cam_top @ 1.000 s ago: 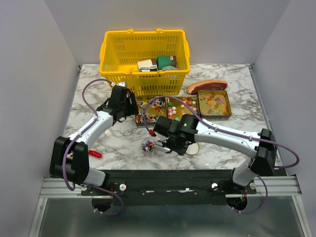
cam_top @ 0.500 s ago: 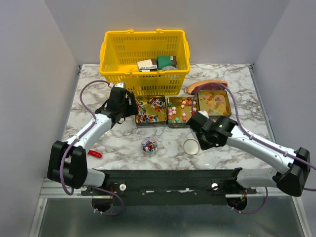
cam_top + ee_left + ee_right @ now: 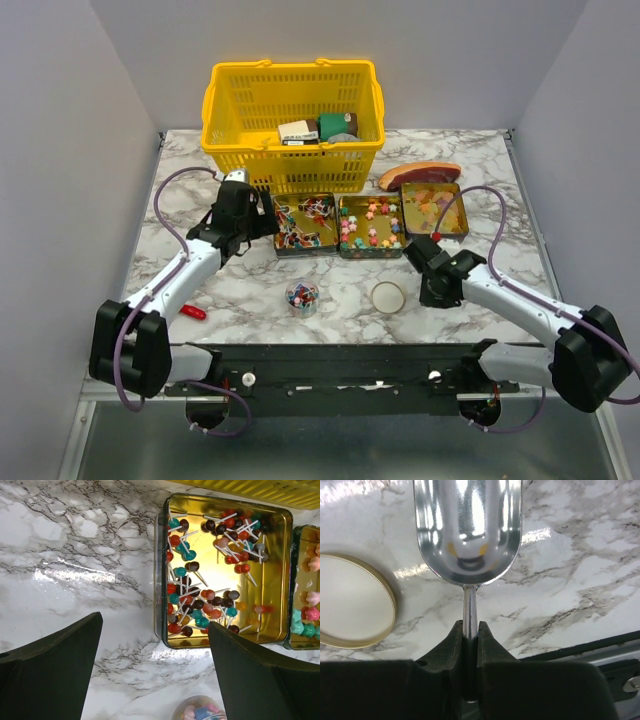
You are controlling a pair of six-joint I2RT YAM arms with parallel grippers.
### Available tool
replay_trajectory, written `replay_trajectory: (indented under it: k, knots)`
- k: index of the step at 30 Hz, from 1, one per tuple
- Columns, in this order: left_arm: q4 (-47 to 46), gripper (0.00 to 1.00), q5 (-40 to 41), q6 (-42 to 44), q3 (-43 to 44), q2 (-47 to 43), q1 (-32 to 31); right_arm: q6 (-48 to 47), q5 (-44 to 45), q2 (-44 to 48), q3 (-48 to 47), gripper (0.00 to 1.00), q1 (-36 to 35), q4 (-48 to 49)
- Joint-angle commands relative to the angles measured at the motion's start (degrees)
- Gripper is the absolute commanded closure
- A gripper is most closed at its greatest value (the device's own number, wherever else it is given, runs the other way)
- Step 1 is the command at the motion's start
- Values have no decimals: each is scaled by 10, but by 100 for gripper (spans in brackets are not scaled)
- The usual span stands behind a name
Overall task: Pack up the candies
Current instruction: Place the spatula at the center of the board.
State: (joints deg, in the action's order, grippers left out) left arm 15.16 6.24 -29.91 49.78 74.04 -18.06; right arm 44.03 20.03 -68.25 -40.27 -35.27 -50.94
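Three shallow gold metal tins stand in a row at the centre of the top view, on the white, grey-veined marble tabletop (image 3: 240, 285). The left-hand tin (image 3: 274, 565) holds round stick candies (image 3: 186, 587) in red, teal and dark brown on thin white sticks, heaped mostly along its left wall. The middle tin (image 3: 370, 254) holds chunky pink and green pieces (image 3: 370, 222). The right-hand tin (image 3: 462, 225) holds translucent yellow-orange gummies (image 3: 436, 208). Below the row, a small clear jar (image 3: 302, 297) carries a mixed handful of sweets, and a round cream lid (image 3: 388, 296) lies flat to its right (apart from the jar). At the top, a yellow plastic lattice basket (image 3: 240, 125) contains a few boxes (image 3: 310, 129).

The left tool (image 3: 155, 680) is released, its black fingers (image 3: 45, 670) spread wide over the tabletop. In its wrist view the lower-left corner of the stick-candy tin and the jar's top show between them, and it touches no sweets. The right tool (image 3: 470, 645) is clenched on the thin handle of a polished metal scoop (image 3: 468, 525) with a rounded bowl. It sits below the gummy tin, right of the lid
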Motion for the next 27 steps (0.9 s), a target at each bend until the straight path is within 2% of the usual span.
replay_trajectory:
  k: [1,3,4,7,13,18,22,24,27]
  knots:
    - [26,1,-12,-9,15,-23,2,28,-7,-19,16,99,20,65]
    - [36,1,-28,-16,13,-35,2,18,-11,-28,12,93,25,73]
    - [43,1,-35,-20,14,-40,2,13,-15,-38,9,85,27,73]
    - [67,1,-60,-22,15,-49,2,4,-12,-51,4,75,31,80]
    - [109,1,-62,-51,1,-104,2,11,19,-17,27,56,30,128]
    - [109,1,-77,-50,-16,-145,2,-17,38,35,32,52,30,145]
    - [101,1,-69,-56,-37,-175,2,-100,-12,78,41,51,27,202]
    - [70,1,-70,-60,-67,-206,1,-142,-9,101,56,51,-3,251]
    - [69,1,-48,-76,-77,-222,7,-156,-17,125,81,50,-42,305]
